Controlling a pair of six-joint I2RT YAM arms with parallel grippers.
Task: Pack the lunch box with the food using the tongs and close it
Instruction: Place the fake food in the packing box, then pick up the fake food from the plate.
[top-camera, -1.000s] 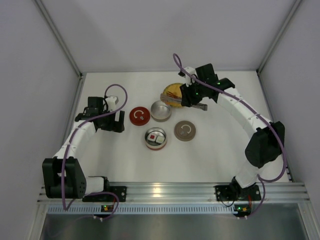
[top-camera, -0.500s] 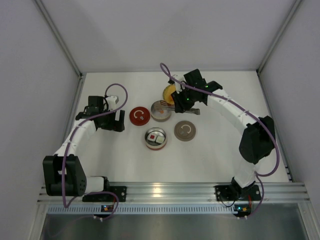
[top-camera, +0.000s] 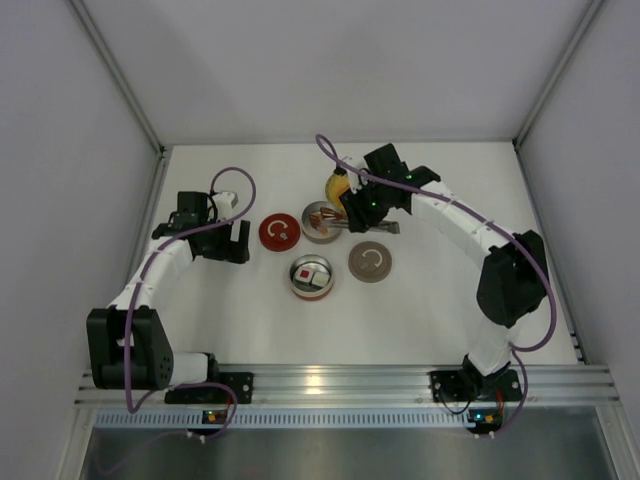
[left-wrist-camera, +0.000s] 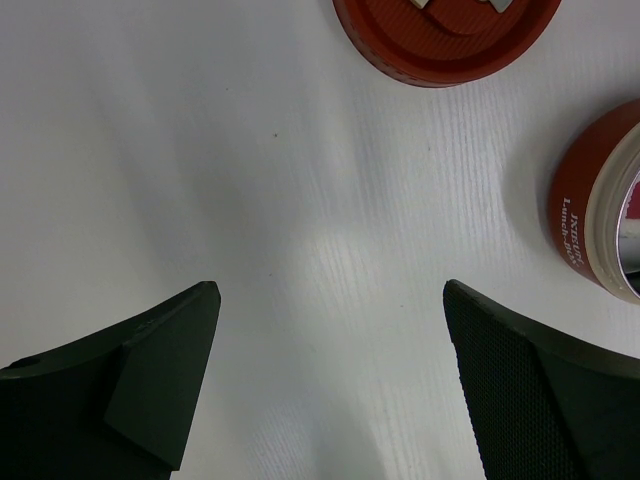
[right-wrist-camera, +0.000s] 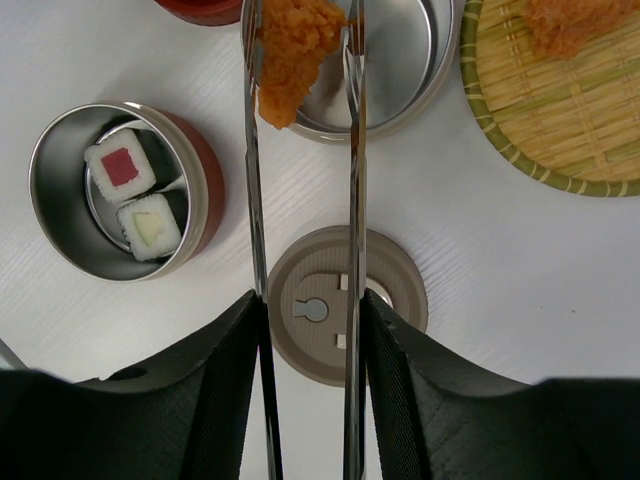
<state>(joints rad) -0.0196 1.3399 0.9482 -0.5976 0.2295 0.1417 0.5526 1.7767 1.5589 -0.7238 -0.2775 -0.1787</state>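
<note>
My right gripper (right-wrist-camera: 308, 300) is shut on the silver tongs (right-wrist-camera: 352, 200), one pad against each arm. The tongs' tips pinch an orange fried chunk (right-wrist-camera: 290, 50) over the empty steel lunch box bowl (right-wrist-camera: 405, 60), which lies beside the yellow plate (top-camera: 337, 186) in the top view. The red-walled lunch box bowl (right-wrist-camera: 40, 190) holds a red-topped rice cube (right-wrist-camera: 122, 168) and a green-topped one (right-wrist-camera: 148, 225). Another orange piece (right-wrist-camera: 575, 20) lies on the woven plate (right-wrist-camera: 560, 110). My left gripper (left-wrist-camera: 330, 290) hangs open over bare table, left of the red lid (left-wrist-camera: 450, 40).
A tan lid (right-wrist-camera: 395, 300) lies flat under the tongs' arms, right of the red-walled bowl (top-camera: 311, 277). The red lid (top-camera: 279, 231) lies left of the steel bowl (top-camera: 322, 221). White walls close the table at the back and sides.
My right arm has swung left from the yellow plate, carrying the tongs and the orange chunk over the steel bowl. The left arm has stayed still.
</note>
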